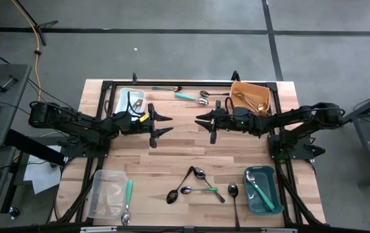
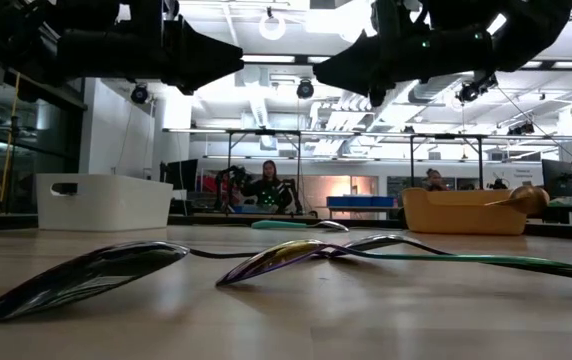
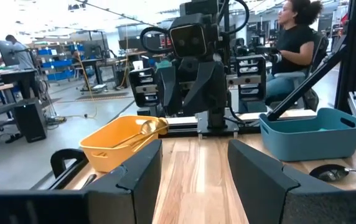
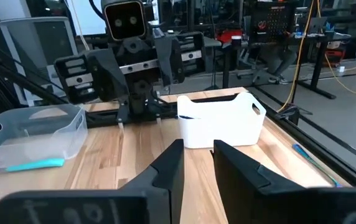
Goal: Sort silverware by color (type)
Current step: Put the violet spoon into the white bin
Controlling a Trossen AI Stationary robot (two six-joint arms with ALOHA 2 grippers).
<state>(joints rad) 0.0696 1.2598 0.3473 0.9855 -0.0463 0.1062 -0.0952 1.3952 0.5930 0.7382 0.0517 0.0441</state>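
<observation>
While slim glossy spoons (image 1: 198,183) lie on wood, left gripper (image 1: 162,125) gapes empty — right gripper (image 1: 204,121) narrowly parted, empty.

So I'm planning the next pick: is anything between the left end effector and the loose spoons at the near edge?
Nothing visible: bare wood lies between the left end effector and the loose spoons.

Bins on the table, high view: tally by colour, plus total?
White bin: 1
Yellow-orange bin: 1
Clear bin: 1
Teal bin: 1
Total: 4
</observation>
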